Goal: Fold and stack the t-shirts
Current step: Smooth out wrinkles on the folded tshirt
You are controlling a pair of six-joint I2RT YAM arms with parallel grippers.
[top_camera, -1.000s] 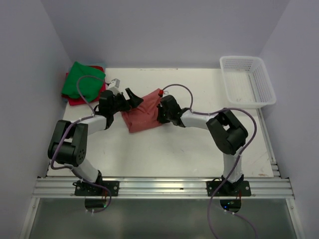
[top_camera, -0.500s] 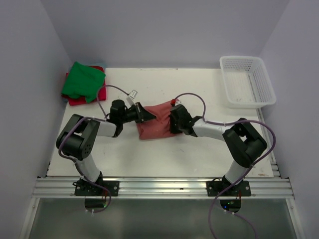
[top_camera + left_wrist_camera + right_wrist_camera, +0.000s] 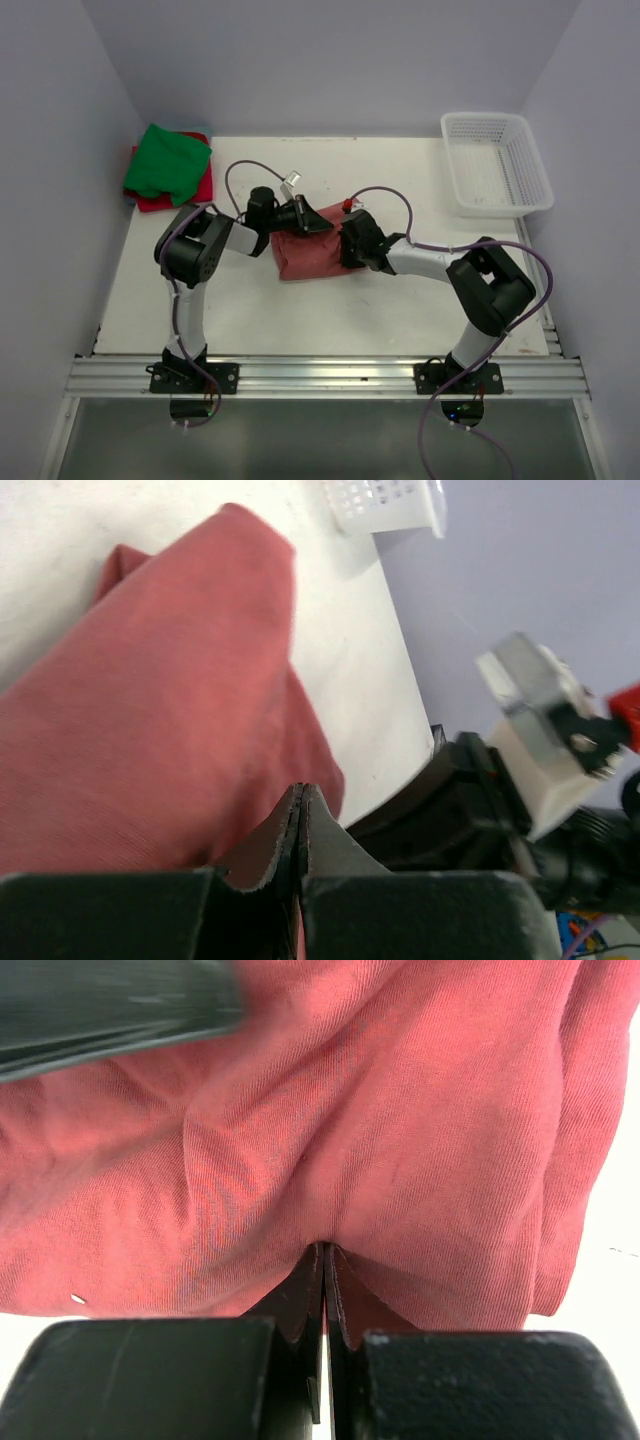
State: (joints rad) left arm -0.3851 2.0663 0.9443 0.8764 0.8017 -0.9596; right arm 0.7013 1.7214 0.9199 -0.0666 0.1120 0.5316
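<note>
Top external view, counted out: three tees, one basket, and my two arms. One faded brick-red cloth t-shirt [image 3: 305, 258] lies bunched near the middle of the white table [image 3: 380, 300]. One bright green cloth t-shirt [image 3: 165, 160] lies folded on top of one bright red-pink cloth t-shirt [image 3: 203, 188] at the far left corner. One white plastic mesh basket [image 3: 497, 165] stands at the far right corner, well apart from all the cloth.

My left arm rises from its base, bends at the elbow and stretches its forearm rightward, so my left claw [image 3: 318, 224] sits at the far edge of the faded brick-red cloth t-shirt. My right arm folds back at its elbow and reaches left, low over the table, bringing my right claw [image 3: 345, 242] to the shirt's right edge. The two claws are near each other.

From the left wrist, my fingers [image 3: 262, 852] are pressed together with no cloth between them, and the shirt rises in a ridge beyond. From the right wrist, my fingers [image 3: 296, 1302] are pinched tight on a fold, with creases fanning out from the tips.
</note>
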